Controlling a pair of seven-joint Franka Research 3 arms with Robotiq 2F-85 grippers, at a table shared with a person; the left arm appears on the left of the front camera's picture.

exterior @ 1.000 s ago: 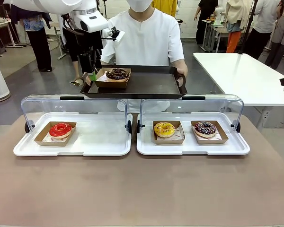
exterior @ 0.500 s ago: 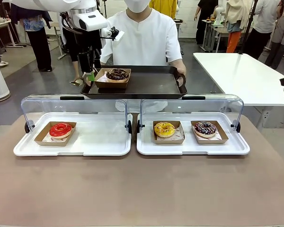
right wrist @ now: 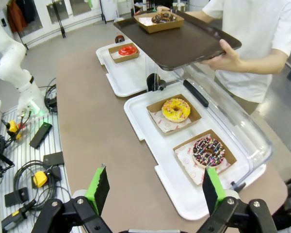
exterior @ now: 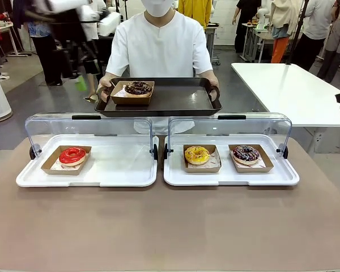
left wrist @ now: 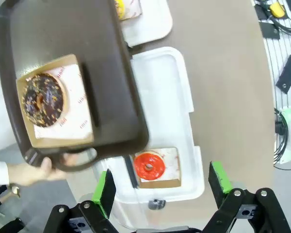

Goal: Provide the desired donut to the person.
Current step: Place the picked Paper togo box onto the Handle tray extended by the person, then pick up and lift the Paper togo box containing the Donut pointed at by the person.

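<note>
Soft, light donut (left wrist: 42, 99) in a stiff card box (left wrist: 58, 142); I'd grab the rim, not the icing; left fingers (left wrist: 105, 191) and right fingers (right wrist: 98, 187) gape empty.

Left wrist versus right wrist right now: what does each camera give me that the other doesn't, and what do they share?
Left wrist view: the open left gripper and a top-down look at the person's hand gripping the tray handle. Right wrist view: the open right gripper and the sprinkled donut in its box. Shared: the dark tray carrying the chocolate donut, the red donut, and the yellow donut, which is cut off at the left wrist picture's top edge.
</note>
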